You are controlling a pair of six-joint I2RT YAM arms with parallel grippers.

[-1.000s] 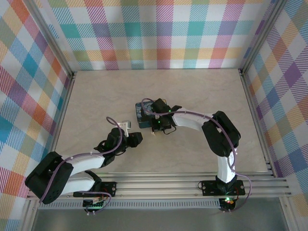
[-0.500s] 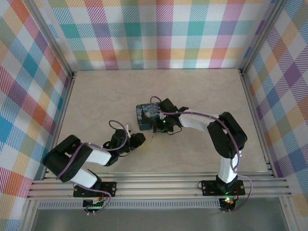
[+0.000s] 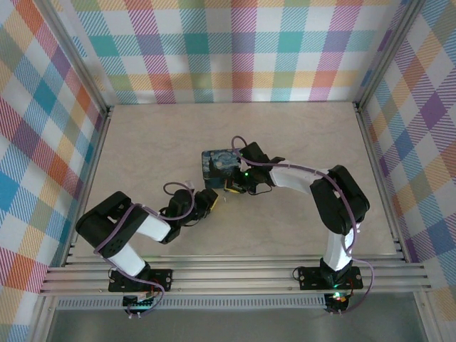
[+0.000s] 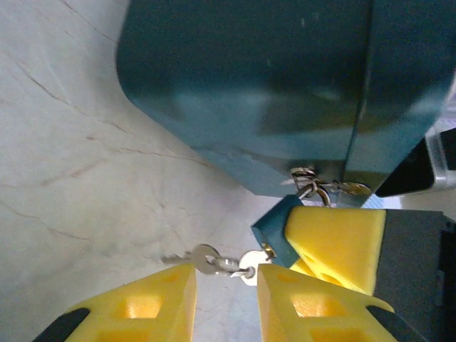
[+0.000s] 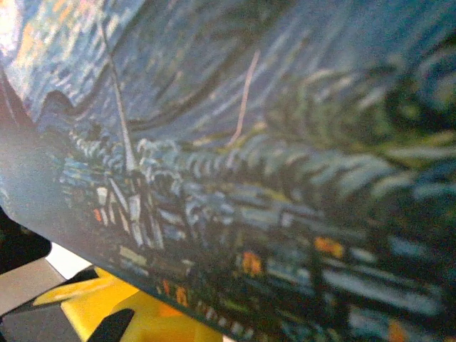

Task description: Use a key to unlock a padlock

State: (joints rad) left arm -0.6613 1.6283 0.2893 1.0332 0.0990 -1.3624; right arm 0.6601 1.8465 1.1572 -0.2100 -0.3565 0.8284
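top view: dark-blue box (image 3: pixel 217 162) with a swirly blue-and-yellow night-sky top lies flat near the middle of the pale marbled table (image 3: pixel 142 142), inside pastel plaid walls (image 3: pixel 235 50). right gripper (image 3: pixel 235 187) comes in from the right, against the block's near right corner. left gripper (image 3: pixel 211 199) sits low on the table just near of the block, pointing at it.

left wrist view: the box's dark teal side (image 4: pixel 249 85) looms at the far end. slim pale-grey metal key (image 4: pixel 206 258) hangs above the table at the left gripper's (image 4: pixel 224 288) tips, joined by a small ring (image 4: pixel 226 265) to a second key (image 4: pixel 251 267). its yellow foam pads (image 4: pixel 153 306) stand a little apart, gap clear between them, clamped on nothing. the right gripper's yellow pads hold the small teal padlock at the box's clasp; small metal bits hang just above it.

right wrist view: the painted top (image 5: pixel 271 142) sits very close and blurred, with a yellow pad (image 5: pixel 92 299) under its near edge. jaws closed on the padlock.
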